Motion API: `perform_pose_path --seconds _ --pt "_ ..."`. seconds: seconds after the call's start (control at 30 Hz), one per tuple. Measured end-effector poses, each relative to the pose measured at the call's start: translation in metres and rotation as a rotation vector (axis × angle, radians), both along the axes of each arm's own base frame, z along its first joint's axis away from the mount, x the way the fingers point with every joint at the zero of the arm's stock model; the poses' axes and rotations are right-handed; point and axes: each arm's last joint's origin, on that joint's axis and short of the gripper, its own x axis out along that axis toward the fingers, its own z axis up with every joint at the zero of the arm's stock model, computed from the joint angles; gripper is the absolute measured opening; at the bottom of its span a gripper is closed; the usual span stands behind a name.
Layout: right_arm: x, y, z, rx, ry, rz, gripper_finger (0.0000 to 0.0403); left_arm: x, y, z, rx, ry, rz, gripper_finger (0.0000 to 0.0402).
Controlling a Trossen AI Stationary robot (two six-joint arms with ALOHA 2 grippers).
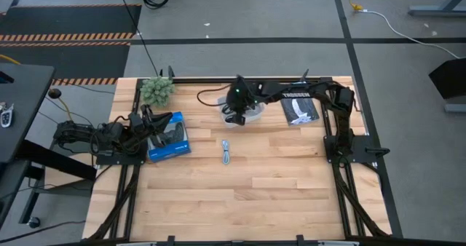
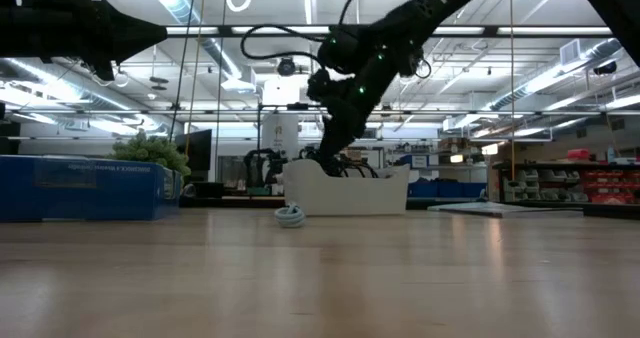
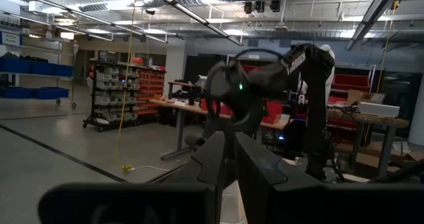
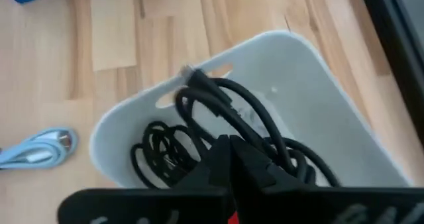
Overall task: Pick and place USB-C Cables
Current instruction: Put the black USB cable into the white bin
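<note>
My right gripper [image 1: 237, 115] [image 2: 335, 153] reaches from the right side over the white tray [image 1: 256, 117] [image 4: 106, 138] near the far edge. It is shut [image 4: 230, 144] on a black USB-C cable. Another coiled black cable [image 4: 162, 154] lies on the tray floor. The pale blue-grey cable [image 1: 226, 153] [image 2: 290, 216] [image 4: 36, 151] lies coiled on the table, on the near side of the tray. I cannot make out the white cable. My left gripper [image 1: 149, 122] [image 3: 233, 151] waits slightly open over the blue box at the left. My right gripper pinches a loop of the black cable [image 4: 218, 108] between its two fingers, from above and pointing down into the tray. The fingers hide the exact spot. The cable arches out in slack loops inside the tray, and its plug end [image 4: 188, 72] hangs above the tray's rim.
A blue box [image 1: 169, 137] [image 2: 85, 188] lies at the left under my left arm. A green plant [image 1: 156, 91] stands at the far left corner. A dark flat pad [image 1: 300, 111] lies right of the tray. Bare wood spreads over the near half of the table [image 1: 247, 195].
</note>
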Motion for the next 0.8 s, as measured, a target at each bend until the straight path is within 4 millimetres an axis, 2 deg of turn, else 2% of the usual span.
perform_pose_path --seconds 0.17,0.37,0.47,0.63,0.8 --pt "0.005 0.002 0.025 0.012 0.018 0.006 0.0006 0.0 0.0 0.0 0.0 0.0 0.0 0.0043" --pt "0.009 -0.001 0.035 -0.065 -0.007 -0.042 0.001 0.0 0.0 0.0 0.0 0.0 0.0 0.0043" --pt "0.014 -0.003 0.038 -0.111 -0.078 -0.049 0.0005 0.0 0.0 0.0 0.0 0.0 0.0 0.0043" --pt "0.011 -0.012 0.017 -0.123 -0.163 -0.091 0.0003 0.0 0.0 0.0 0.0 0.0 0.0 0.0043" --pt "-0.01 -0.01 -0.028 -0.045 -0.083 -0.136 0.0004 0.0 0.0 0.0 0.0 0.0 0.0 0.0043"
